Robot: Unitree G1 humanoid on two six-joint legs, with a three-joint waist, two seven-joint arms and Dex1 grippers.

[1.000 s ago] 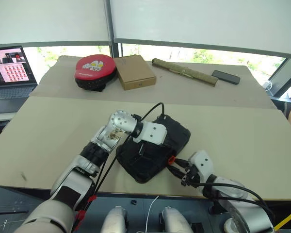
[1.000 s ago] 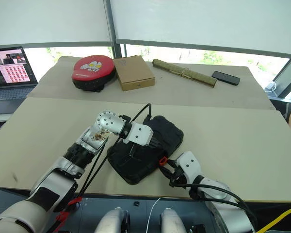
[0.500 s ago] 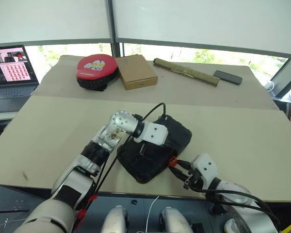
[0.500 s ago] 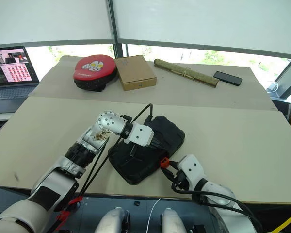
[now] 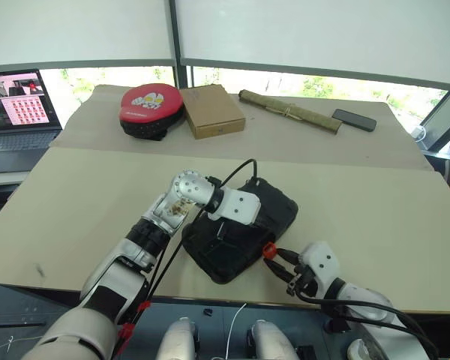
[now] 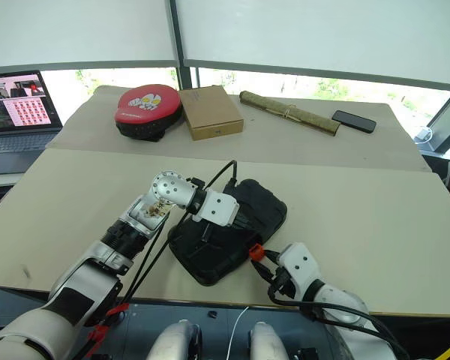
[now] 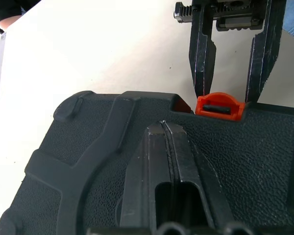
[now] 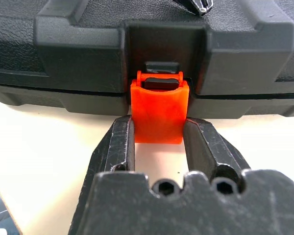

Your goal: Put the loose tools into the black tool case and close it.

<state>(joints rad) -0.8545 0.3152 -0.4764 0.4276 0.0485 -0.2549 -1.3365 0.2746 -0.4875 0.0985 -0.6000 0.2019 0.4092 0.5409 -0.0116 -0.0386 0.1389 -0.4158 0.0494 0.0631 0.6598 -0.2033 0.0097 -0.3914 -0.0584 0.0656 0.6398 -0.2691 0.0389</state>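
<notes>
From the head camera I saw the black tool case (image 5: 240, 236) lying shut on the near part of the table (image 5: 360, 202), close to its front edge. My left gripper (image 5: 249, 217) rested on the lid with its fingers (image 7: 171, 171) pressed together, holding nothing. My right gripper (image 8: 158, 134) sat at the case's near edge, its two fingers clamped on either side of the small orange latch (image 8: 158, 115), which hung down from its slot. I could read no brand or lettering on the case or the latch. At the far end sat a round red pad (image 5: 150, 109) with a cartoon print, a cardboard box (image 5: 212, 110), a rolled bundle (image 5: 287, 110) and a phone (image 5: 354, 119). The laptop (image 5: 15, 112) screen text was too small to read.
</notes>
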